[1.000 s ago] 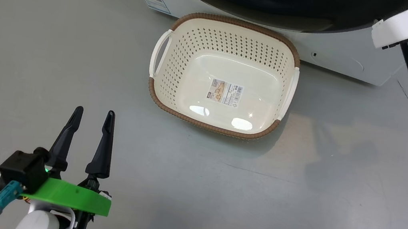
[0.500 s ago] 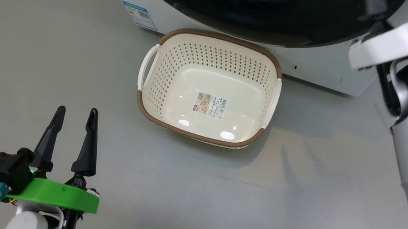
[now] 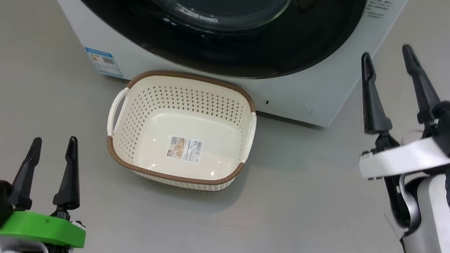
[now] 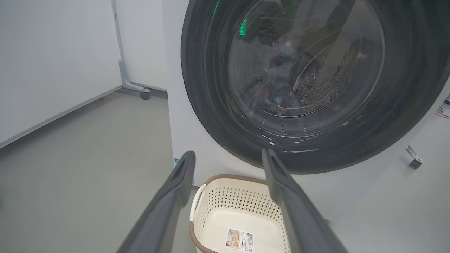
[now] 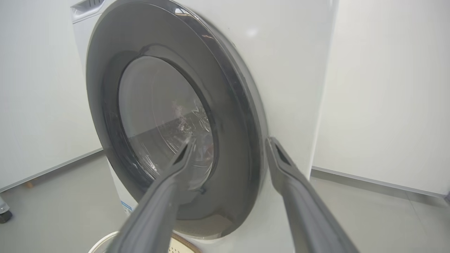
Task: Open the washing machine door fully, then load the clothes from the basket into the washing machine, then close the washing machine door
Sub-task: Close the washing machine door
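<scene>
The large round washing machine door [image 3: 197,11], with its glossy black rim and bulging clear glass bowl, lies flush against the front of the big white front-loading washing machine [image 3: 323,92]. From the right wrist view its rim seems pressed to the panel with no gap, so it looks shut. Behind the glass, in the left wrist view, soft blue clothes [image 4: 279,98] lie low in the perforated steel drum, dim and blurred by reflections. They are inside the machine, which is where the task wants them.

The small cream-white perforated plastic basket [image 3: 136,122] with a brown woven rim sits on the grey floor [image 3: 303,227], just in front of the machine below the door. That placement would make for a short carry. It holds nothing but the paper label [image 3: 184,149] on its bottom. To its left, a blue sticker [image 3: 103,62] marks the machine's lower front.

The left fingers [image 3: 69,179] are spread apart and hold nothing. They are raised well above the floor, well apart from the basket and clear of the door's swing. The right fingers [image 3: 373,105] are raised beside the machine's right front edge, also spread wide and empty, and touch neither the rim nor the panel. With the basket bare, the cloth in the drum and the door apparently seated, the job looks essentially complete.
</scene>
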`<state>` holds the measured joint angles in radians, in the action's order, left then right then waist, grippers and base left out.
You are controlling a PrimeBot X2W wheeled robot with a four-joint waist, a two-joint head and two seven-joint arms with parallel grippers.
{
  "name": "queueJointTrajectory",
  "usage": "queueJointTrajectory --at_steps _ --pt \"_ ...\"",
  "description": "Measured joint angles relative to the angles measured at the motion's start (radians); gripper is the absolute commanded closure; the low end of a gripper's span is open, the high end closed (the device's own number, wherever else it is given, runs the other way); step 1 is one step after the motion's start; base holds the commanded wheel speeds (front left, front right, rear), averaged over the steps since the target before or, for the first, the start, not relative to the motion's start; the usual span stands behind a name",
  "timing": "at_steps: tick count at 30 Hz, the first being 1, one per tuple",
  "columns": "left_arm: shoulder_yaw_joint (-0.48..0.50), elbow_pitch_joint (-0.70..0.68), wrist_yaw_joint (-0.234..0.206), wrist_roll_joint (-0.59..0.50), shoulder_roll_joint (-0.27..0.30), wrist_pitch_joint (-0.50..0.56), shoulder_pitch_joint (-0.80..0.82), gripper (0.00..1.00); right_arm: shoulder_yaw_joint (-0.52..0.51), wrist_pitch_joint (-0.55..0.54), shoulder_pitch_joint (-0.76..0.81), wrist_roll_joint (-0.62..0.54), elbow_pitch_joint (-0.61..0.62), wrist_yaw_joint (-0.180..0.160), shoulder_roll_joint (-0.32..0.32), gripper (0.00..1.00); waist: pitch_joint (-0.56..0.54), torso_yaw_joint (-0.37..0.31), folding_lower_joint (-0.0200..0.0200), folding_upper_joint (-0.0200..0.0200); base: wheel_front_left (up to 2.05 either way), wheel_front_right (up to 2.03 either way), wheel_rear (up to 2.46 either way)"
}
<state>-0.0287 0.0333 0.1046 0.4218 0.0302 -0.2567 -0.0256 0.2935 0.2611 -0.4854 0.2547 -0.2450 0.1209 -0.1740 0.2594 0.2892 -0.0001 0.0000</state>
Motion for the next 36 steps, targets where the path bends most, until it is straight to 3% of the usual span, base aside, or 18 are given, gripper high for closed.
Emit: queueJointTrajectory --at_steps 14,18,28,36 --pt "0.048 0.018 -0.028 -0.062 0.004 0.000 -0.147 0.00 -0.099 -0.001 0.418 -0.018 0.080 -0.053 -0.029 0.00 -0.195 -0.138 0.0000 0.0000 0.00 0.00 0.00" --pt "0.039 0.012 -0.035 -0.113 0.008 0.000 -0.188 0.00 -0.127 -0.001 0.509 -0.009 0.101 -0.054 -0.017 0.00 -0.233 -0.180 0.0000 0.0000 0.00 0.00 0.00" --pt "0.032 -0.026 -0.026 -0.162 0.012 0.000 -0.207 0.00 -0.181 -0.001 0.592 -0.010 0.161 -0.054 -0.010 0.00 -0.281 -0.257 0.0000 0.0000 0.00 0.00 0.00" --pt "0.044 -0.027 -0.030 -0.186 0.012 0.000 -0.210 0.00 -0.204 -0.001 0.619 -0.021 0.188 -0.053 -0.007 0.00 -0.285 -0.266 0.0000 0.0000 0.00 0.00 0.00"
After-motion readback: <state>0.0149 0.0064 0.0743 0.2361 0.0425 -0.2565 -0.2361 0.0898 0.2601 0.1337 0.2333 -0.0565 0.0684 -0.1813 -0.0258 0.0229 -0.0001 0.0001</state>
